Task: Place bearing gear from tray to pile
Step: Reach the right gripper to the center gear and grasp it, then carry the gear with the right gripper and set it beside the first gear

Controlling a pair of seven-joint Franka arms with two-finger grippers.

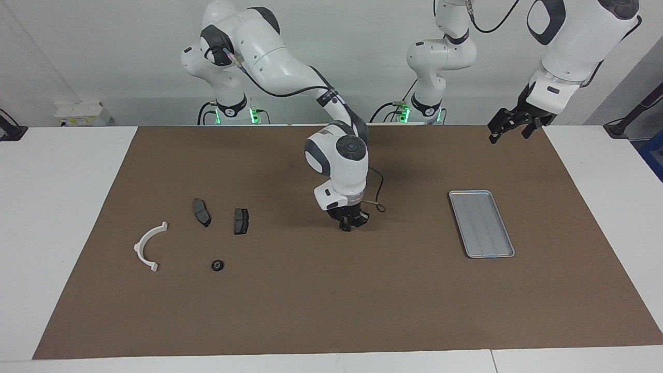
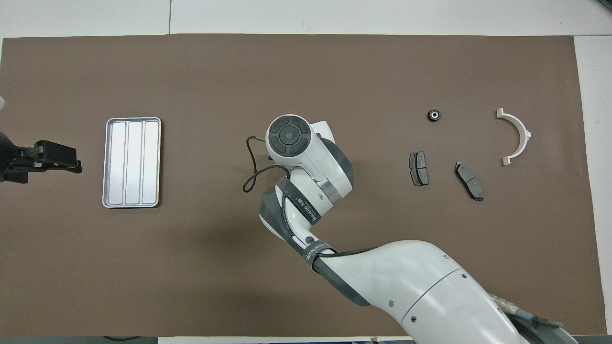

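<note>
My right gripper stands low at the middle of the brown mat, shut on a small dark bearing gear that its fingers mostly hide. In the overhead view its own wrist covers it. The silver tray lies bare toward the left arm's end. The pile lies toward the right arm's end: a white bracket, two brake pads, and another bearing gear beside them. My left gripper waits open, raised over the mat's edge near the tray.
A brown mat covers most of the white table. A thin cable loop hangs off the right wrist. The open stretch of mat between the right gripper and the brake pads holds nothing.
</note>
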